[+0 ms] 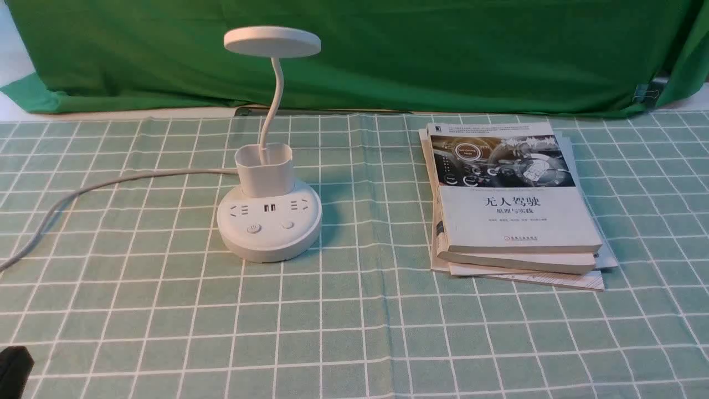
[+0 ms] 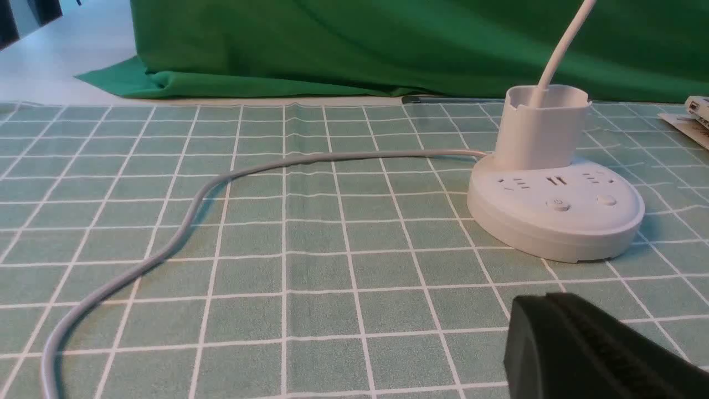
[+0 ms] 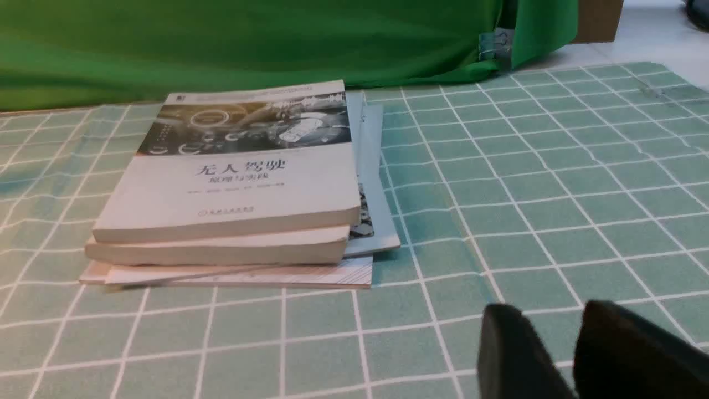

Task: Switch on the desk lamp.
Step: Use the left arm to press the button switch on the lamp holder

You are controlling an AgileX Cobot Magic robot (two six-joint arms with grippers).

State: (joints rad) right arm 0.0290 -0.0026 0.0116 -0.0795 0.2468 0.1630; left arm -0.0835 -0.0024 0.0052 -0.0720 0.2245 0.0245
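Note:
The white desk lamp (image 1: 269, 221) stands on the checked tablecloth, left of centre. Its disc head (image 1: 272, 41) sits on a thin gooseneck that rises from a cup-shaped holder (image 1: 265, 169). No light shows from it. Two buttons (image 1: 253, 228) sit at the front of the round base. The base also shows in the left wrist view (image 2: 554, 216). My left gripper (image 2: 554, 302) is shut and empty, low over the cloth, short of the base; a dark corner of it (image 1: 12, 368) shows in the front view. My right gripper (image 3: 545, 318) is slightly open and empty, near the books.
The lamp's grey cord (image 1: 111, 182) curves leftward across the cloth (image 2: 183, 233). A stack of books (image 1: 512, 205) lies to the right of the lamp (image 3: 238, 177). A green cloth backdrop (image 1: 388, 55) hangs along the table's far edge.

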